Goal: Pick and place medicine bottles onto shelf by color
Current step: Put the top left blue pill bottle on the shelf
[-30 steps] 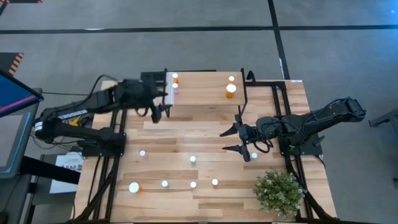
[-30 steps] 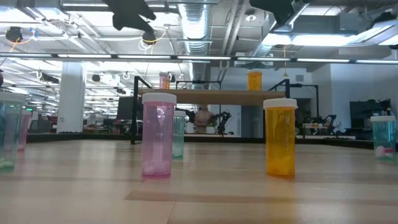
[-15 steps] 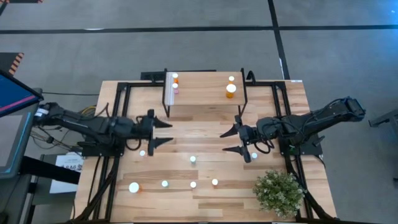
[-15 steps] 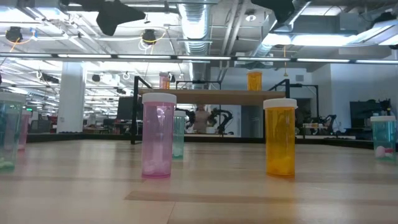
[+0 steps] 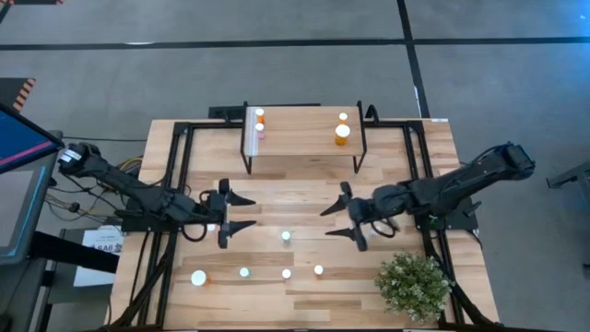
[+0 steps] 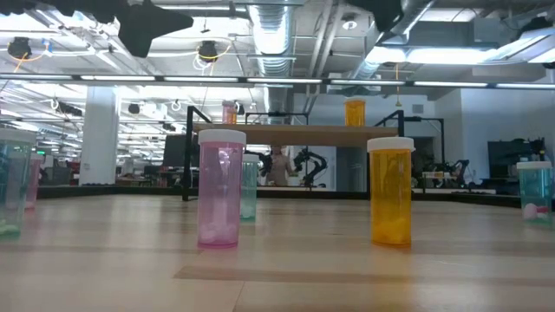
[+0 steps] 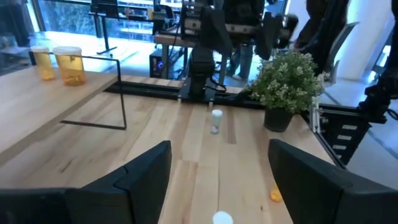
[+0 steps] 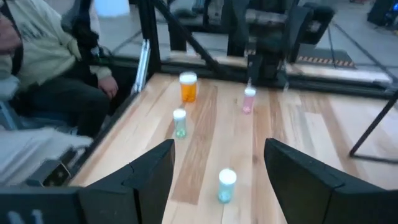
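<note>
**Four bottles shelved, seven more left standing on the table**

Two orange medicine bottles stood at one end of the shelf and an orange-and-pink pair at the other, by the white strip. Roughly half a dozen waited upright on the tabletop, white caps skyward, long axes vertical. The left gripper and right gripper hovered above mid-table, both claws spread and grasping nothing. A potted plant sat near the right arm.

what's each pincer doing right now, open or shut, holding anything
Left pincer: open, empty, above the light wooden tabletop.
Right pincer: open, empty, above the same tabletop.
</note>
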### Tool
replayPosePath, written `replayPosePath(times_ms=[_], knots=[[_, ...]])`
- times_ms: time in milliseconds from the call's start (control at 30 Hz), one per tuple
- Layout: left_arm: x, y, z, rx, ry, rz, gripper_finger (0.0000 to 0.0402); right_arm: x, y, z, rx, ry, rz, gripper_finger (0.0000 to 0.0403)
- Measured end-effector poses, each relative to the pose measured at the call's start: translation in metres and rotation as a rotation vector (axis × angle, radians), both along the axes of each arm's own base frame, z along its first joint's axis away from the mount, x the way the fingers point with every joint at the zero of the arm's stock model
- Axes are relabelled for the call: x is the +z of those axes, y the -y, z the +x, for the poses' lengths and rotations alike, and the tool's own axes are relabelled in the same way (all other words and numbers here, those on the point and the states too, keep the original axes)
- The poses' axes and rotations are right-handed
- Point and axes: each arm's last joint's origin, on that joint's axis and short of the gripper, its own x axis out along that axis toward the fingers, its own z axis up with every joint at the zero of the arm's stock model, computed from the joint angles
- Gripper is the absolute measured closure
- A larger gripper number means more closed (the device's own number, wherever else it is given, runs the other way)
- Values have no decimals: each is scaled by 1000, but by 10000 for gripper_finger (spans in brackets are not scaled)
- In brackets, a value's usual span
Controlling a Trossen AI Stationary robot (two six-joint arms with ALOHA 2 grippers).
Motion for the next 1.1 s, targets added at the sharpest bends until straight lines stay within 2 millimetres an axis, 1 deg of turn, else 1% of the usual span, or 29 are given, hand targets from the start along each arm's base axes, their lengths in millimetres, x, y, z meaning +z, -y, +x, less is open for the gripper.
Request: replayPosePath(times_ms=[100, 300, 533, 633, 867, 1100], knots=[[-2, 2, 0, -7, -11, -17, 146, -13, -3, 14, -1, -12, -9, 132], [-2, 6, -1, -28, -13, -16, 146, -29, -6, 35, -14, -73, -19, 132], [-2, 6, -1, -27, -13, -12, 146, -35, -10, 51, -14, -95, -22, 132], [-2, 6, -1, -26, -12, -13, 146, -37, -11, 52, -12, -119, -28, 132], [-1, 6, -1, -23, -11, -17, 146, -33, -13, 51, -9, -113, -11, 132], [-1, 5, -1, -18, -9, -18, 146, -36, -17, 50, 2, -131, -10, 132]])
